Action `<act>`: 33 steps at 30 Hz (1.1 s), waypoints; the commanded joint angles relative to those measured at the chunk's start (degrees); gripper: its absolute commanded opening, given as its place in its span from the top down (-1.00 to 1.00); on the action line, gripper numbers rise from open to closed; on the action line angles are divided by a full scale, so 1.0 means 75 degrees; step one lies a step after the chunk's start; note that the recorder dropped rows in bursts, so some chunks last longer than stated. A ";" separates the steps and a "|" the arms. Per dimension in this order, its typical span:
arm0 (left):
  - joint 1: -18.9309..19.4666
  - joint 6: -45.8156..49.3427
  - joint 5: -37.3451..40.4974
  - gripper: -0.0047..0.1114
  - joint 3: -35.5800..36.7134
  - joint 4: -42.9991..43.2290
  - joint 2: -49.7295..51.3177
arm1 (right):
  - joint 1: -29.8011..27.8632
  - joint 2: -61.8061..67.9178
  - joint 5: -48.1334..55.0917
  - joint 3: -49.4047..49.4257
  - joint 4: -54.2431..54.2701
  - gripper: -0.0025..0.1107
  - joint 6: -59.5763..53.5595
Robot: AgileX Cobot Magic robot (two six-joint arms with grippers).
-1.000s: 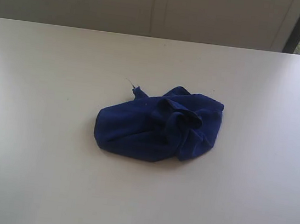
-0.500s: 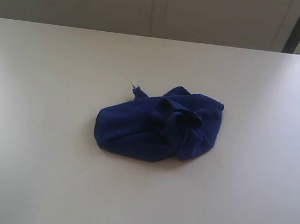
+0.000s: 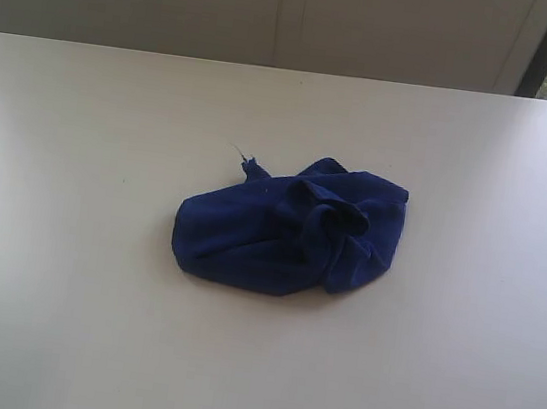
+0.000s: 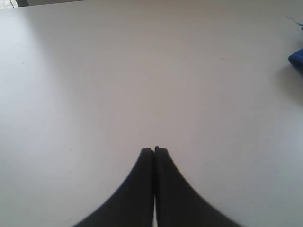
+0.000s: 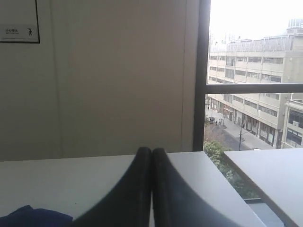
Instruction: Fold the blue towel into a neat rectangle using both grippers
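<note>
**Crumpled towel mid-counter, both arms held off**

The left fingers [image 4: 142, 189] are pressed together with nothing between them, poised over bare white counter [image 3: 67, 238]. Only a sliver of blue shows at the edge of the left wrist view, so they stand well apart from the cloth.

The blue towel [image 3: 285, 231] lies in a crumpled heap near the middle of the counter, a little right of centre in the exterior view. Its long axis runs roughly left to right, with the right end tilted slightly toward the far side. The left lobe is rounded and fairly smooth. On the far edge a corner tip [image 3: 249, 168] pokes out with a stray thread. The right part is bunched, with a rolled fold [image 3: 337, 218] on top.

It looks light, limp and fuzzy: likely to drape and drag rather than hold shape, and not fragile. The exposed corner tip seems the surest hold. A second corner probably sits buried in the right-hand bunch and would need teasing out first. Spreading the cloth flat appears to come before any folding.

The right fingers [image 5: 137, 189] are likewise closed on nothing, aimed toward the wall and window [image 5: 251, 85], with the towel low beside them.
</note>
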 commanded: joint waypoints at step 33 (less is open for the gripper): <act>0.0012 0.0000 -0.0013 0.92 0.0031 0.0004 -0.0034 | 0.1243 0.9123 0.5061 -0.5666 0.5066 0.96 -0.4641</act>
